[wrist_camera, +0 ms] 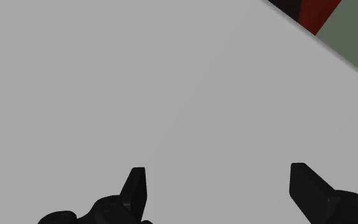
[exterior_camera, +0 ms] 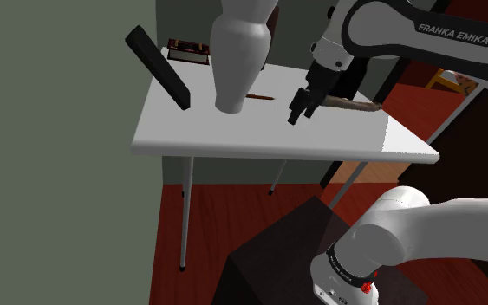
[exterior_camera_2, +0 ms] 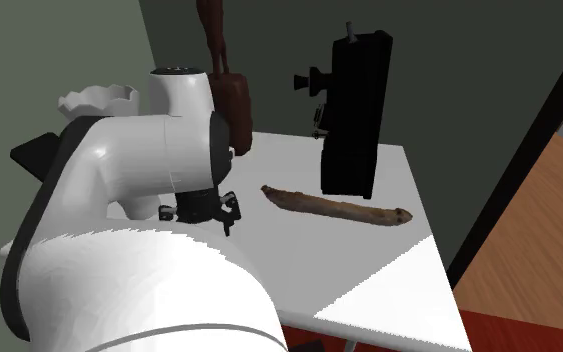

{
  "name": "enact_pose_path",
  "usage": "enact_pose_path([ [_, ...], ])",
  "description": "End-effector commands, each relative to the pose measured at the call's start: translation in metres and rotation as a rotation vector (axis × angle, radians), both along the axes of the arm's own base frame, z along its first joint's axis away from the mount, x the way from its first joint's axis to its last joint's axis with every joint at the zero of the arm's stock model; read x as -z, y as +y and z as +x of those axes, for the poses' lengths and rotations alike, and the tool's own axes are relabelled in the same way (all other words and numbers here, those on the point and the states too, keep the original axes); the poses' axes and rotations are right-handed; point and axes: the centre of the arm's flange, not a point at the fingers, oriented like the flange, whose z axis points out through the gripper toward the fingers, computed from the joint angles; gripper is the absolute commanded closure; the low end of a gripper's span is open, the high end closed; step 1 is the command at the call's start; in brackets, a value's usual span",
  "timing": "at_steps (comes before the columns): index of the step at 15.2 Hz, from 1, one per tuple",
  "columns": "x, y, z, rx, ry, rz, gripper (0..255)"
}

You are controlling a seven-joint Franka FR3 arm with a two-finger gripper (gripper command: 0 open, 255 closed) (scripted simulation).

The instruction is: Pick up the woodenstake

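Grey-green walls back a white, thin-legged table [exterior_camera: 233,130], where the long, knobbly brown wooden stake [exterior_camera_2: 334,207] lies flat on open surface. The tall white vase [exterior_camera: 237,61] and the slanted black block [exterior_camera: 157,66] stand off on the hand's other side, which I judge leaves room to come down on the stake from above. The all-black two-finger gripper [exterior_camera: 296,113] hangs low over the table with its fingers [wrist_camera: 137,184] spread wide, holding and touching nothing; bare tabletop lies between them and the stake sits just beside the hand, so I reckon a small sideways shift is needed before closing.
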Motion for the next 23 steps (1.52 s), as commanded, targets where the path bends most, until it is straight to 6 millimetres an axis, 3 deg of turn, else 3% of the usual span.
enact_pose_path([
  [1,0.0,0.0,0.0,0.0,0.0,0.0,0],
  [7,-0.012,-0.082,-0.02,-0.224,-0.012,0.03,0],
  [12,-0.02,-0.152,-0.023,-0.411,-0.022,0.055,0],
  [17,-0.026,-0.222,-0.012,-0.597,-0.032,0.08,0],
  [23,-0.032,-0.301,0.017,-0.821,-0.043,0.11,0],
])
